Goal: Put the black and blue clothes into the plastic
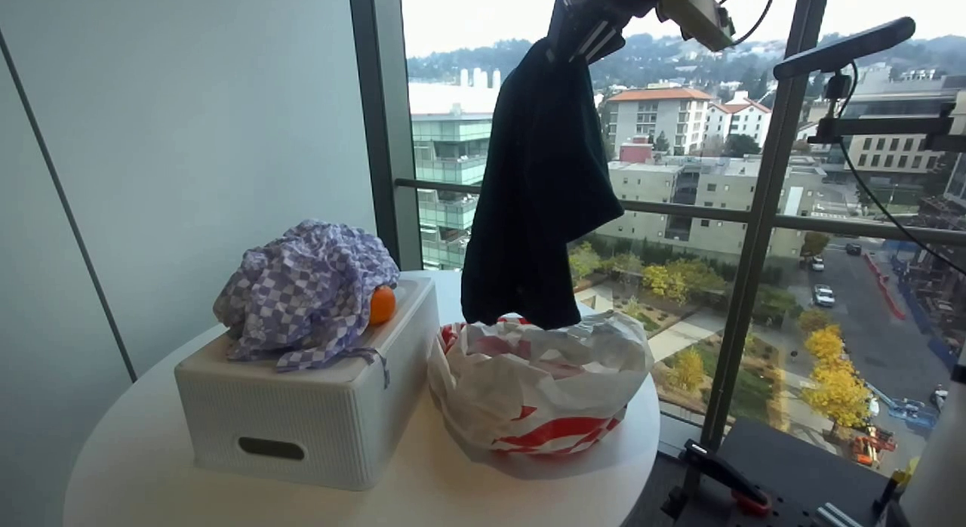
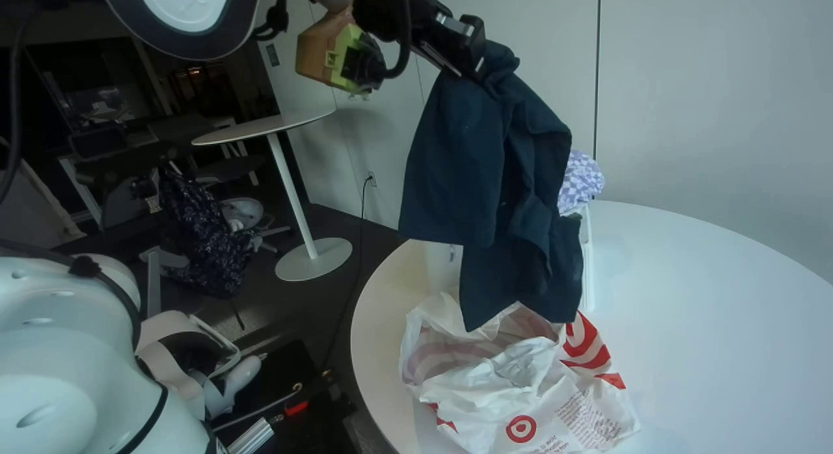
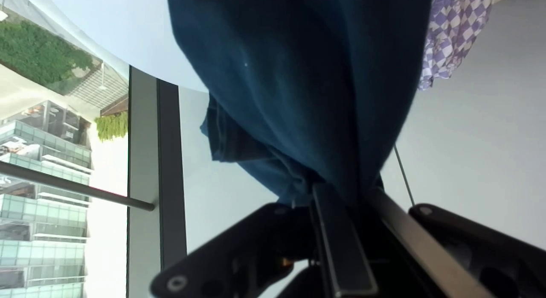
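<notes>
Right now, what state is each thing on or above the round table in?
Plastic bag: mouth open, film crumpled.
Dark cloth: hanging in loose folds above the bag; touching it or not, I can't tell.
Gripper: shut on the dark cloth.
White box: standing on the table.
Checked cloth: crumpled in a heap on the box.
Orange item: on the box, partly hidden by the checked cloth.

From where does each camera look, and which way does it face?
In an exterior view: near the table, facing mostly the window; gripper at top.
In an exterior view: near the arm, facing a pale wall beyond the plastic bag; arm at left, gripper above.
Wrist view: behind the fingers, facing along them to the held dark garment; scene upside down.
Both exterior views share the plastic bag and checked garment.
</notes>
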`<state>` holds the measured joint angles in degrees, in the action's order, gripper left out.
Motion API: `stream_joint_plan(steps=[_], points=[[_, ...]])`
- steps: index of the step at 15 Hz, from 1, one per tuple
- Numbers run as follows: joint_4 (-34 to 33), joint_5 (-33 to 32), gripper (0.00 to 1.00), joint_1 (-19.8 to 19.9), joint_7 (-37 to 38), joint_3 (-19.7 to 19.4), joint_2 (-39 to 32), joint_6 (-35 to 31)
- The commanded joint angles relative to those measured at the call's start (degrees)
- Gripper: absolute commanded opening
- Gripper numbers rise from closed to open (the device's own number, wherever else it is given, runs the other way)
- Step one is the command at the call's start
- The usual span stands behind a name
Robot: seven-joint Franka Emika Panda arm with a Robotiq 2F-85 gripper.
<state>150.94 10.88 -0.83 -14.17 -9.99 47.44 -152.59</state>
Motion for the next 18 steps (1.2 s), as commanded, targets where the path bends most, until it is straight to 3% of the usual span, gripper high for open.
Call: stream_joint_plan(steps=[1,12,18], points=[[1.5,-1.7,0.06,0.2,1.6,-0.8,0.7,1.2],[7.2,-6.5,0.06,5.0,4.1,0.6,3.2,5.6],[6.5,-7.6,0.06,3.6,2.8,0.7,1.9,11.5]])
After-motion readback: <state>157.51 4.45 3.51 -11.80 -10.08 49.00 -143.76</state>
